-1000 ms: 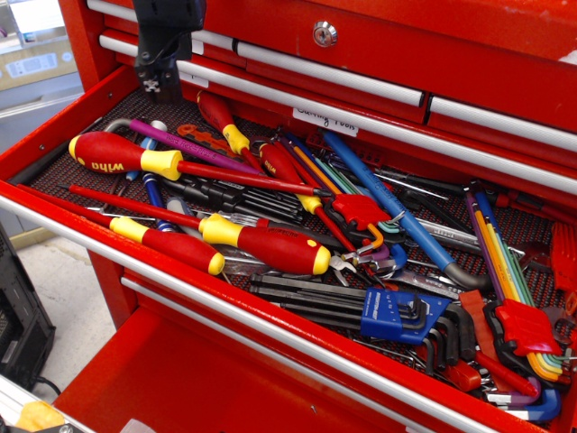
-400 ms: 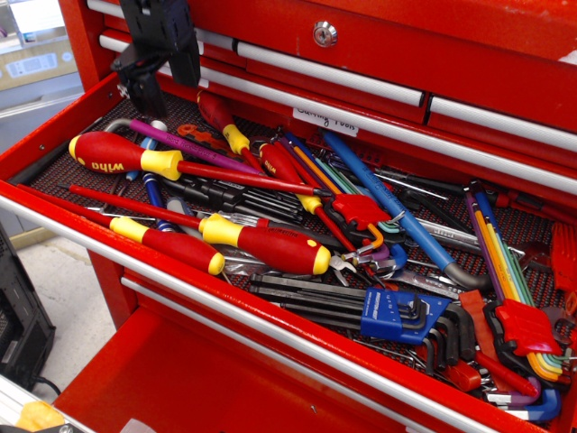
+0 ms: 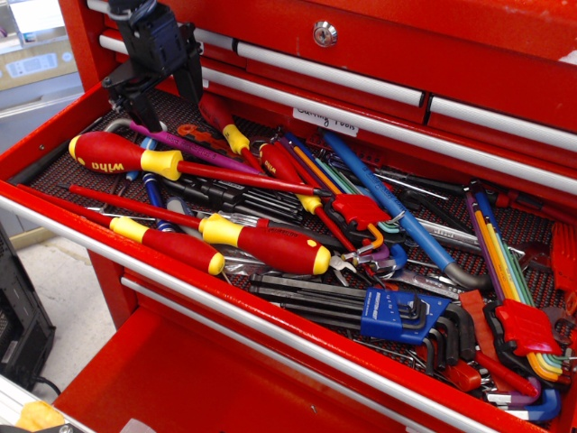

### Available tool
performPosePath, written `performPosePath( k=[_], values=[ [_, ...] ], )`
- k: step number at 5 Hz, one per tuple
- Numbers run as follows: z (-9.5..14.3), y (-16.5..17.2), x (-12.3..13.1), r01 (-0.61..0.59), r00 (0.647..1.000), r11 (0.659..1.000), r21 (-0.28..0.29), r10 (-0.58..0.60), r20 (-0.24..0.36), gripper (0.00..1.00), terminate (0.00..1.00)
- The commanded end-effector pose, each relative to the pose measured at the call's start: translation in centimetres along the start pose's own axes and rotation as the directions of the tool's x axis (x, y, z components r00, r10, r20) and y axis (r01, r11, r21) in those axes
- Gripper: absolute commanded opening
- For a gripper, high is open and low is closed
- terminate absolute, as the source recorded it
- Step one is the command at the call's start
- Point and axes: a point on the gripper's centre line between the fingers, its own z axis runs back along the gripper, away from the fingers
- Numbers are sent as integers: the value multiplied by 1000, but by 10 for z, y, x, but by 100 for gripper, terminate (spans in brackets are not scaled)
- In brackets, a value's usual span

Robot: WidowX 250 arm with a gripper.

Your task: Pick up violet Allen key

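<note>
The violet Allen key [image 3: 185, 144] lies at the back left of the open red drawer [image 3: 54, 126], running from its bent end near the back left corner towards the middle, partly under the red-and-yellow screwdrivers. My black gripper [image 3: 155, 97] hangs just above the key's bent end. Its two fingers are spread apart and hold nothing. The key's far right end is hidden under other tools.
A Wiha screwdriver [image 3: 117, 155] lies just in front of the key, with two more screwdrivers [image 3: 261, 244] nearer the drawer's front. A long blue Allen key [image 3: 397, 215], a blue hex-key set [image 3: 392, 314] and a rainbow key set in a red holder [image 3: 523, 325] lie to the right.
The gripper has come down and to the left towards the key's bent end, and its fingers have spread open. The tools have not moved.
</note>
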Motion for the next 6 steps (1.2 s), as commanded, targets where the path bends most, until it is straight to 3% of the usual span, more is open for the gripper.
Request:
performPosePath(
  k=[1,2,3,4,5,6],
  values=[
    [-1,-7,1,143,989,984,103,-138,-57,100,0],
    [-16,-8,1,168,985,974,152,-159,-74,100,0],
    [-30,0,-3,192,981,964,184,-186,-46,100,0],
    [-18,18,-11,236,972,958,160,-229,-60,100,0],
    [-33,16,-5,198,980,967,163,-198,-15,100,0],
    [-46,9,2,83,992,989,119,-93,84,0,0]
  ],
)
